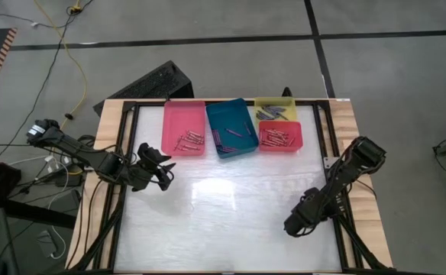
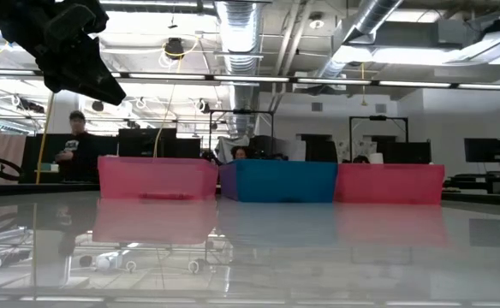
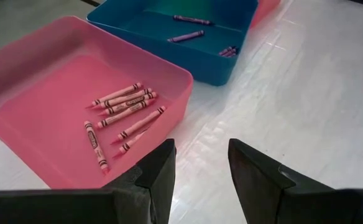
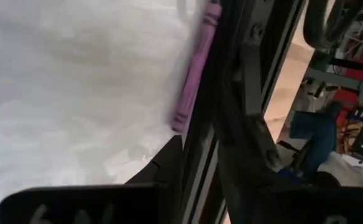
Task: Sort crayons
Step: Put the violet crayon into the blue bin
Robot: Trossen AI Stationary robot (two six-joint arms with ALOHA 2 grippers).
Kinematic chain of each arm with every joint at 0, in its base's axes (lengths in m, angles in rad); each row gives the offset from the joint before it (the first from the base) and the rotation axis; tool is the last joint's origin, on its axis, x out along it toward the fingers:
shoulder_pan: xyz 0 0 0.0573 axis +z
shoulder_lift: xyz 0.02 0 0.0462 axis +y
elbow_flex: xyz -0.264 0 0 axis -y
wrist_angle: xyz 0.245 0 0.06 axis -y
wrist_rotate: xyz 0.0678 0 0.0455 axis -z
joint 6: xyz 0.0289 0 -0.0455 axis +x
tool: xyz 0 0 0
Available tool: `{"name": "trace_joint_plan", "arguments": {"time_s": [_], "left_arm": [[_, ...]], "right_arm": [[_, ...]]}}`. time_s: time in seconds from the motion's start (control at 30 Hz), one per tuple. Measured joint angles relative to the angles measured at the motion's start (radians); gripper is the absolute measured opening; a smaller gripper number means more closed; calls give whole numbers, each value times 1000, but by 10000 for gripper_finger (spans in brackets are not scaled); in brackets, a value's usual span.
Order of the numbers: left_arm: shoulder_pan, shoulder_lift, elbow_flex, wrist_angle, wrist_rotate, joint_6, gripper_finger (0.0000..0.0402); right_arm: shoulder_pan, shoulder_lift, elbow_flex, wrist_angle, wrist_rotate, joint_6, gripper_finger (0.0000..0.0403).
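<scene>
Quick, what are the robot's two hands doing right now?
Left gripper: open, holding nothing, beside the pink tray.
Right gripper: partly open, at the right side of the table; whether it is moving cannot be told.

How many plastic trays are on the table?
4: pink plastic tray leftmost, teal plastic tray beside it, red plastic tray on the right, yellow plastic tray behind the red.

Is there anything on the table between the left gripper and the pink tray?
No. In the left wrist view the left gripper hangs just short of the pink tray, with only bare table between; the high view agrees.
</scene>
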Motion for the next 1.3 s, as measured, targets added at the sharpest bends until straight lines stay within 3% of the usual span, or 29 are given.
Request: {"name": "trace_joint_plan", "arguments": {"time_s": [0.7, 1.3], "left_arm": [[0, 0, 0, -1, -34, 2, 139], [0, 0, 0, 0, -73, 2, 139]], "right_arm": [[-1, 7, -143, 177, -2, 22, 16], [-8, 8, -71, 229, 33, -31, 1]]}}
